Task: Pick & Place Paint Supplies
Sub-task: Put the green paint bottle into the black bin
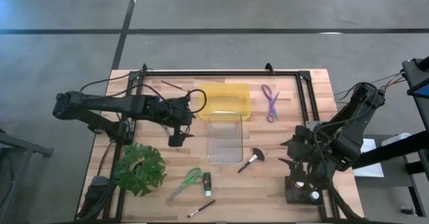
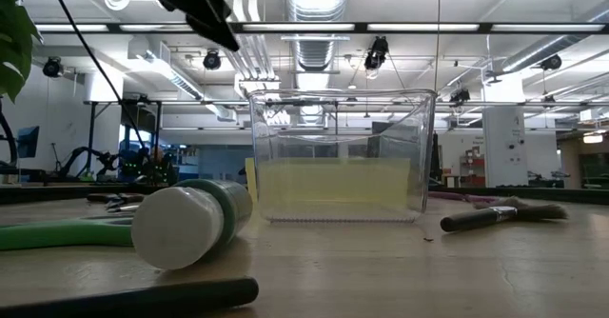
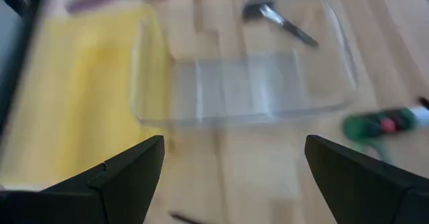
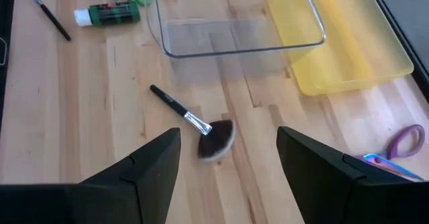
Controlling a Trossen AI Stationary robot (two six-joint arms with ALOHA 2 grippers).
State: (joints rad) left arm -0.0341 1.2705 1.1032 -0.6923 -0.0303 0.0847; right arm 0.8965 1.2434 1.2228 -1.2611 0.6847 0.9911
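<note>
Spreading under everything is the wooden worktop (image 1: pixel 268 184), framed by a dark rail. On it, near the middle, lies a yellow bin (image 1: pixel 226 101), and just in front of that, touching or nearly so, a clear plastic container (image 1: pixel 225 139); both look empty. A green leafy plant (image 1: pixel 139 168) sits at the front left corner.

The left arm reaches in from the left, its end effector (image 1: pixel 179 138) hovering just left of the clear container, fingers (image 3: pixel 127 177) spread apart and grasping nothing. The right arm is folded at the right edge, its end effector (image 1: pixel 293 150) above bare wood near the broad-headed brush, fingers (image 4: pixel 144 170) likewise released and empty.

The paint supplies lie scattered around the containers, none inside them. Purple scissors (image 1: pixel 270 102) rest right of the yellow bin. Green scissors (image 1: pixel 190 180) lie right of the plant, with a green bottle (image 1: pixel 206 181) with a white cap just beside them. A broad-headed brush (image 1: pixel 252 159) lies right of the clear container. A thin dark brush (image 1: pixel 201 208) is at the front edge, and another thin brush (image 1: pixel 173 85) lies behind the left arm.
</note>
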